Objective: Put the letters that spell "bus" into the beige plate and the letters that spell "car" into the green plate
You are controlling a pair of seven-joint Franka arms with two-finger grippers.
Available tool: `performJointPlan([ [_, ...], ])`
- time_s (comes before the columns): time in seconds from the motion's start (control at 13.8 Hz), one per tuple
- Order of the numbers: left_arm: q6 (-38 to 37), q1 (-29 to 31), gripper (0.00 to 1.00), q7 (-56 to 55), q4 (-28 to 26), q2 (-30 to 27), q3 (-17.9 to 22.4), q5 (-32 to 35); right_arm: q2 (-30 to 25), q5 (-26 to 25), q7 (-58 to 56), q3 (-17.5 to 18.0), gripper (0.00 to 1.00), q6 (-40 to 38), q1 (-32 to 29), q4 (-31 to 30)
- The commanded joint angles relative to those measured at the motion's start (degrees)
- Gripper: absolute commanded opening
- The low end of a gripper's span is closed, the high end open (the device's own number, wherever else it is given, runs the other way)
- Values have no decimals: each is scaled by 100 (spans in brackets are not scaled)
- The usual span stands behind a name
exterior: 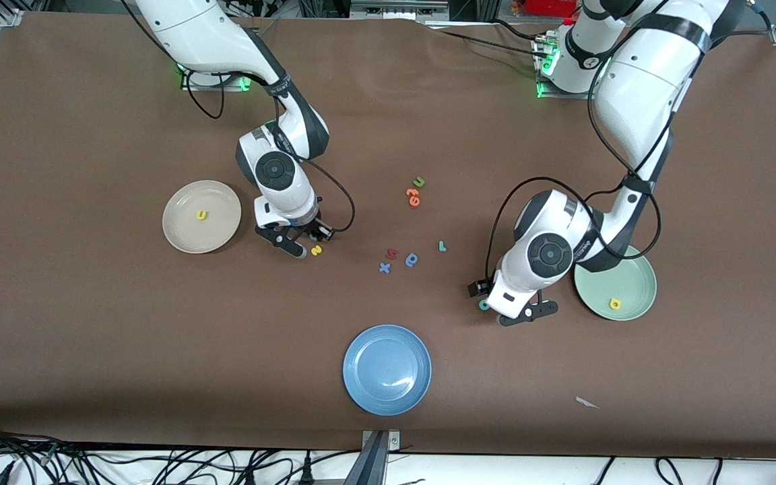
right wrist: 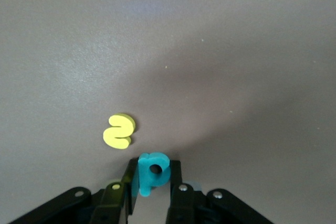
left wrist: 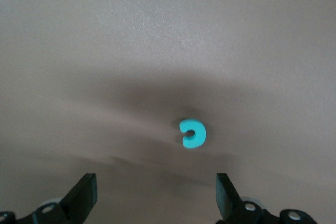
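Note:
My right gripper point(exterior: 312, 239) point(right wrist: 153, 170) is low over the table beside the beige plate point(exterior: 179, 232), shut on the teal-blue "b" point(right wrist: 148, 179). The yellow "s" point(exterior: 316, 250) point(right wrist: 119, 131) lies on the cloth just by its fingertips. A yellow "u" point(exterior: 201, 215) rests in the beige plate. My left gripper point(exterior: 506, 306) point(left wrist: 156, 195) hovers open beside the green plate point(exterior: 634, 286), holding nothing. The teal "c" point(exterior: 483, 305) point(left wrist: 192, 133) lies on the table just ahead of its fingers. The yellow "a" point(exterior: 615, 304) sits in the green plate. The thin teal "r" point(exterior: 441, 246) lies mid-table.
Loose letters lie mid-table: a green "u" point(exterior: 418, 182), an orange letter point(exterior: 413, 197), a red one point(exterior: 391, 254), a darker blue round one point(exterior: 411, 259) and a blue "x" point(exterior: 384, 267). A blue plate point(exterior: 387, 369) sits nearest the front camera. A white scrap point(exterior: 587, 403) lies near the table's front edge.

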Motion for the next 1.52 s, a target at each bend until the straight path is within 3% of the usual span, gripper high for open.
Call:
performJointPlan([
  [0.0,-75,-282,100,-582,735,502,273,-89,-90,38,-81,-40,5,-190,12,78],
  [0.22,-66,-433,95,-1066,1008,696,379,-124,-537,29,-702,-381,5,-1154,-5,69],
  [0.36,-66,-459,90,-1242,1132,802,379,-124,-758,38,-1746,-933,6,-1763,-5,-18],
  [0.65,-66,-477,61,-1322,1150,837,379,-124,-1460,38,-3471,-1796,5,-1616,-5,-1264],
  [0.72,-66,-477,55,-1322,1158,837,379,-133,-1558,47,-3648,-1876,11,-1624,-5,-1476],
  [0.87,-66,-468,45,-1322,1254,898,379,-142,-1611,38,-3825,-1964,84,-1677,-5,-1679],
  [0.94,-66,-468,42,-1322,1264,908,379,-142,-1611,38,-3956,-1956,93,-1790,3,-1654],
  [1.08,-66,-451,35,-1322,1264,908,379,-142,-1646,47,-3931,-1938,99,-1826,3,-1436],
  [1.45,-66,-459,22,-1410,1255,908,379,-142,-1147,56,-3311,-1395,93,-1774,135,-22],
])
